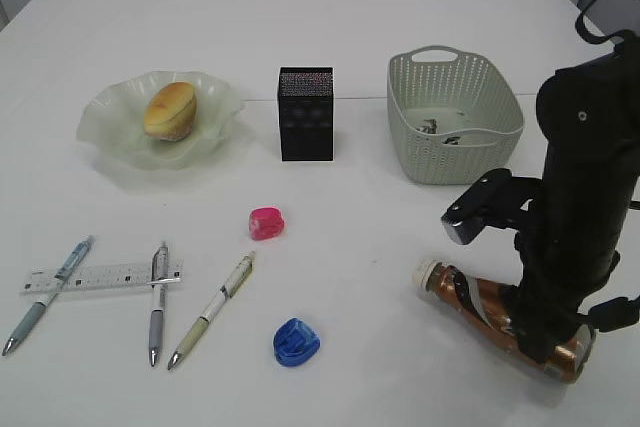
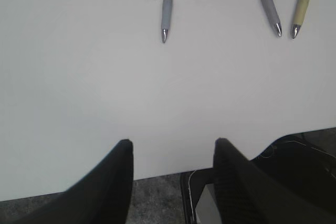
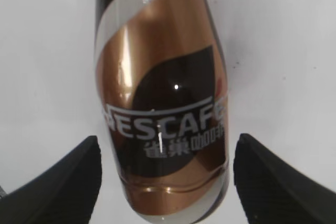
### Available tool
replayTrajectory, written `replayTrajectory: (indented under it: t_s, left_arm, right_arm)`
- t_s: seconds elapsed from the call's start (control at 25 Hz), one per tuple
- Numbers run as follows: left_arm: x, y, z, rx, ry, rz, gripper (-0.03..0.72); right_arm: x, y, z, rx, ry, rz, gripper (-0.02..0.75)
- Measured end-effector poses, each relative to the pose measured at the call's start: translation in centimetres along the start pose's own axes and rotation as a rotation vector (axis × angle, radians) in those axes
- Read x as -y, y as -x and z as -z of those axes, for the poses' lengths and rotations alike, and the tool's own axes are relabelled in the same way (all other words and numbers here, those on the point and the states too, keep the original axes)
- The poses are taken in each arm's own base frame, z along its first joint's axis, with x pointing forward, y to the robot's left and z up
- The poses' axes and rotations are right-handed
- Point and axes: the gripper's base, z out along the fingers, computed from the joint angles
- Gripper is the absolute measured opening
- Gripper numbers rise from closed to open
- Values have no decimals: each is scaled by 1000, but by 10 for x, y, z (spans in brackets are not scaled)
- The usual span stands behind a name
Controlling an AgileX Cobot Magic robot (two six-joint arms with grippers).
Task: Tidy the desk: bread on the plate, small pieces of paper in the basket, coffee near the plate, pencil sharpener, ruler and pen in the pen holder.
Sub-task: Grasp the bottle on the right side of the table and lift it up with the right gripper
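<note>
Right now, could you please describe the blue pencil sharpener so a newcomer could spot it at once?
Start at the black mesh pen holder in the middle of the white desk and come toward the near edge, past the pink sharpener. The blue sharpener lies right of the three pens; it alone is blue and rounded.

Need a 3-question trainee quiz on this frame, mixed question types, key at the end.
1. True or false: the bread already lies on the plate.
2. Multiple choice: the coffee bottle is (A) upright by the plate, (B) lying on its side between the right pincer's open fingers, (C) inside the basket.
3. How many pens lie on the desk, and which cross the ruler?

Key: 1 true; 2 B; 3 three, the two left ones.
</note>
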Motion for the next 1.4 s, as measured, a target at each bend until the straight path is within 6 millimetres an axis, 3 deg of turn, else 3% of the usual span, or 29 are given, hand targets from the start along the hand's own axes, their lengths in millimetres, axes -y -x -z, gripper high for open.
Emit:
replayTrajectory:
  t_s: [0.36,0.84,1.12,1.4]
  left_arm:
    - [0,-2,0,-21,3,0,361]
    - [0,-4,0,-45,5,0,361]
    - [-1,-5,0,-51,6,0,361]
    - [-1,-5,0,-51,6,0,361]
  right_arm:
    - [0,2,-7,-2,2,2,604]
    - [1,8,-31,-56,28,-20,604]
    - [2,8,-33,-64,14,-18,601]
    - [3,7,-33,-65,10,-14,517]
